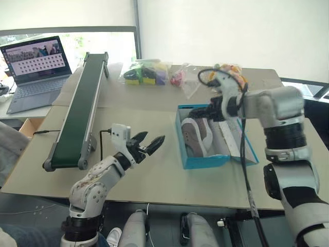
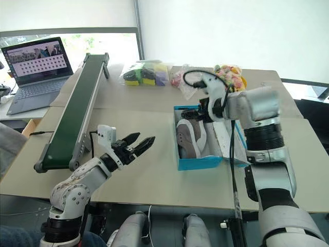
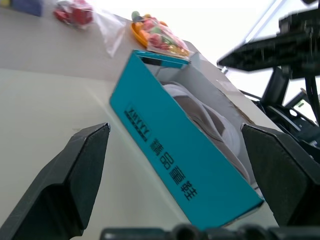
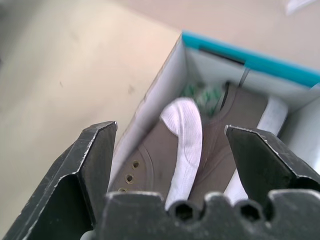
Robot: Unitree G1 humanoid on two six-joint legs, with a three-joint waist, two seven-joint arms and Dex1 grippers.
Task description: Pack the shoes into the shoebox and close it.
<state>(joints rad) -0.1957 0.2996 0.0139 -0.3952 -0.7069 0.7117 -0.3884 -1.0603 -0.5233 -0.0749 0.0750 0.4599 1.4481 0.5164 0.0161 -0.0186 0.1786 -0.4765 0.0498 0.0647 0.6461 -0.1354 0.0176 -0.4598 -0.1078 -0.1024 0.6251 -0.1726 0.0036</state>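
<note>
The blue shoebox (image 1: 205, 162) stands open on the table, right of centre, its lid flap (image 1: 241, 146) lying out to its right. Both grey shoes (image 1: 195, 136) lie side by side inside it, whitish edges up. My right gripper (image 1: 198, 112) hangs open just above the box's far end, pointing down at the shoes (image 4: 190, 150), nothing between its fingers. My left gripper (image 1: 149, 143) hovers open over the bare table left of the box, aimed at the box's printed side wall (image 3: 175, 165).
A long green conveyor belt (image 1: 79, 110) runs along the table's left side, with a laptop (image 1: 33, 69) beyond it. Clear bags of colourful items (image 1: 146, 72) lie behind the box. A black cable (image 1: 247, 175) hangs from my right wrist across the lid.
</note>
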